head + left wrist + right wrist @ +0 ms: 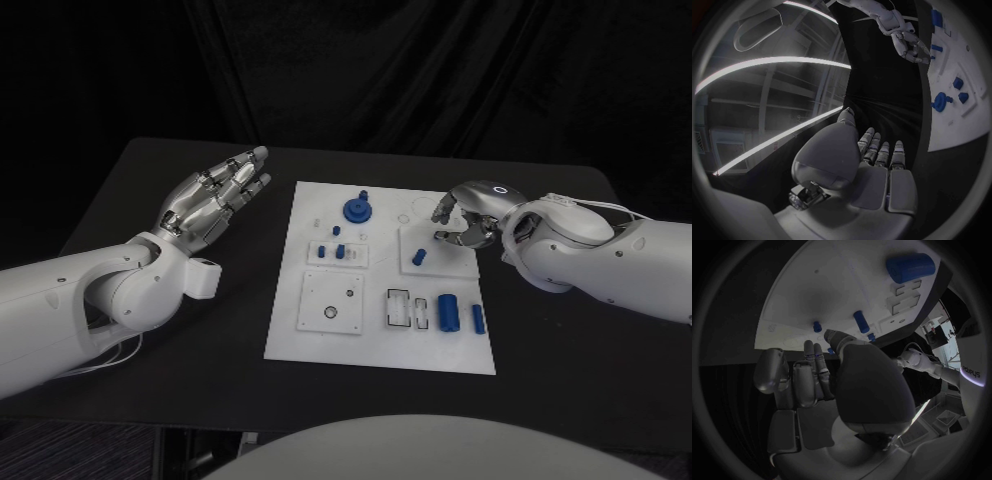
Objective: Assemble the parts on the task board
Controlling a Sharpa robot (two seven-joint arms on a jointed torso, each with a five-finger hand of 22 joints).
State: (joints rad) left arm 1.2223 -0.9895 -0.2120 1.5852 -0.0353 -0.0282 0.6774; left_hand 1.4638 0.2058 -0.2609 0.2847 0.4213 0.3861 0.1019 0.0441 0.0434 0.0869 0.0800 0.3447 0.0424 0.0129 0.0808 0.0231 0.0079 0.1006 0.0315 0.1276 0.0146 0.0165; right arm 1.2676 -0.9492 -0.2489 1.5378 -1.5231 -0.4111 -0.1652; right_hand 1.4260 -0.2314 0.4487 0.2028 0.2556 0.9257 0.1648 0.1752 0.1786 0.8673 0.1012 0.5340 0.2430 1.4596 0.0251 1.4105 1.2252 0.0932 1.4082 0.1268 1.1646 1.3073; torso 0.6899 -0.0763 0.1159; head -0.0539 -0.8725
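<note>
Two hands: both silver, many-fingered.
Right hand (464, 222): over the far right part of the white plastic task board (378, 345), fingers curled downward; whether they pinch anything cannot be told.
Left hand (216, 195): off the board to the left, fingers straight and apart, holding nothing.
Step in hand: judged a pick at the small blue peg (418, 257); come down straight and grip squarely.
Far gear seat: round blue knobbed gear (356, 209).
Near-right slots: blue cylinder (449, 312) on its side and slim blue bar (477, 318).
</note>
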